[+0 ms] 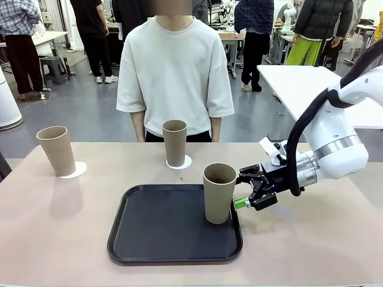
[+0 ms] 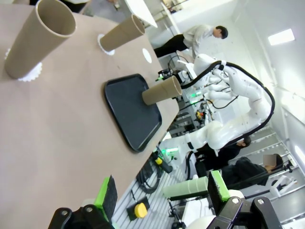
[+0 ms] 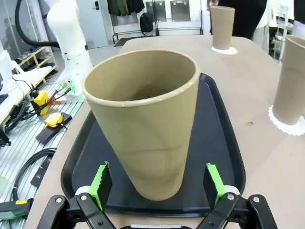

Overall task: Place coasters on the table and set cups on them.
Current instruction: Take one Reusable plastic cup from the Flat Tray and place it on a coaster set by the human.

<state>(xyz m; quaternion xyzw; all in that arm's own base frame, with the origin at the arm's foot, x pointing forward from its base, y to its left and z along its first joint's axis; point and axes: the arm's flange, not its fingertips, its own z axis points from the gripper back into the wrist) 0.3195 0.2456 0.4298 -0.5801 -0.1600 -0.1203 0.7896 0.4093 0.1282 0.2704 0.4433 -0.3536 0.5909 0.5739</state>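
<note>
Our right gripper, jaws spread, flanks the tray cup; light, stiff, tippy, so we'd grasp it mid-wall.

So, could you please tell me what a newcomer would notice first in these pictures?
Probably the tan cup standing at the right edge of the black tray, with the right pincer open around its middle. Beyond it, two more cups stand on white coasters before a person in a white shirt.
</note>
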